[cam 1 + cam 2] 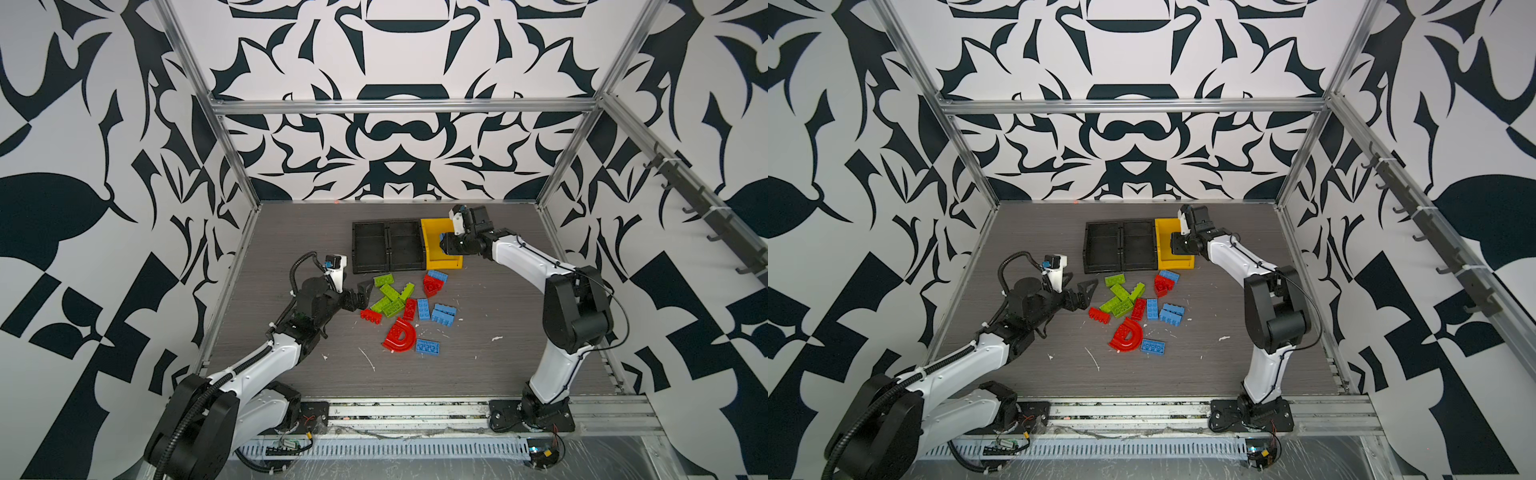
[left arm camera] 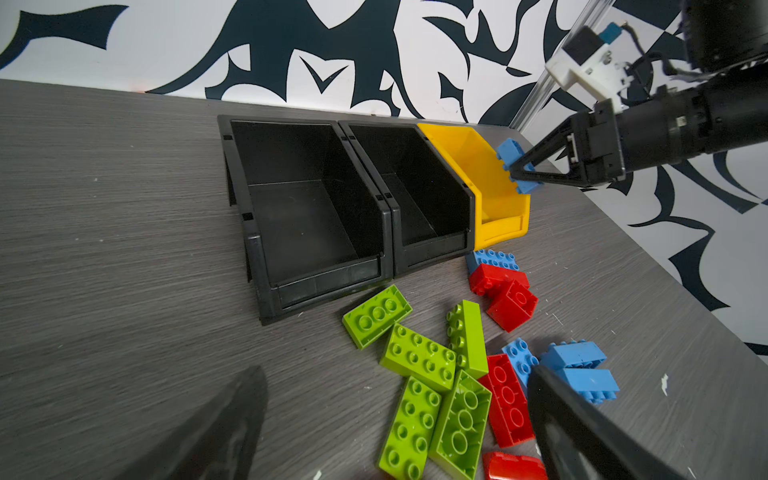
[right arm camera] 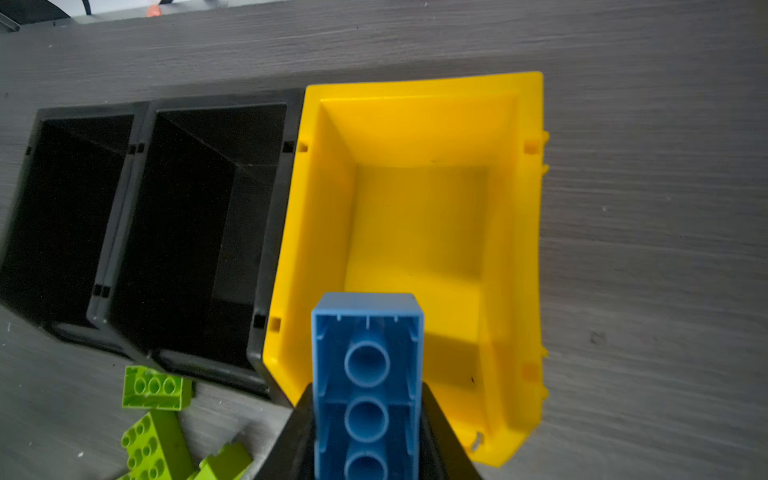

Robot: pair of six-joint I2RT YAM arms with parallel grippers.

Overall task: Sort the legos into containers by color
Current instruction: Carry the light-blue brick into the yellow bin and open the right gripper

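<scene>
- Grip: the right gripper (image 2: 524, 174) is clenched on a blue brick (image 3: 368, 332). The fingers press its two long side walls, and its hollow underside faces the wrist camera. Flat walls likely give a hold that won't twist.
- Location: the brick hangs over the front part of the yellow bin (image 3: 515, 249), above the rim, apparently not touching it. The bin's floor is bare. Judgement: blue is going to yellow, and release is the step in hand.
- Bins: the two black bins (image 1: 387, 247) sit side by side just left of the yellow one, in a row upper centre of the floor in both top views. Nothing shows inside them.
- Unsorted legos: a loose pile lies just below the row. Green bricks (image 1: 388, 297) are at its left, blue bricks (image 1: 444, 313) at its right and the red arch (image 1: 400, 336) lowest. Being near the bins' low fronts likely keeps carries short.
- Right arm: it rises from the lower right with the elbow high, and the forearm reaches up-left to the yellow bin.
- Left arm: it slants up-right from the lower left. The left gripper (image 1: 362, 296) is spread wide and holds nothing, well above the table (image 1: 498, 311) just left of the green bricks. Judgement: it is poised for a green.
</scene>
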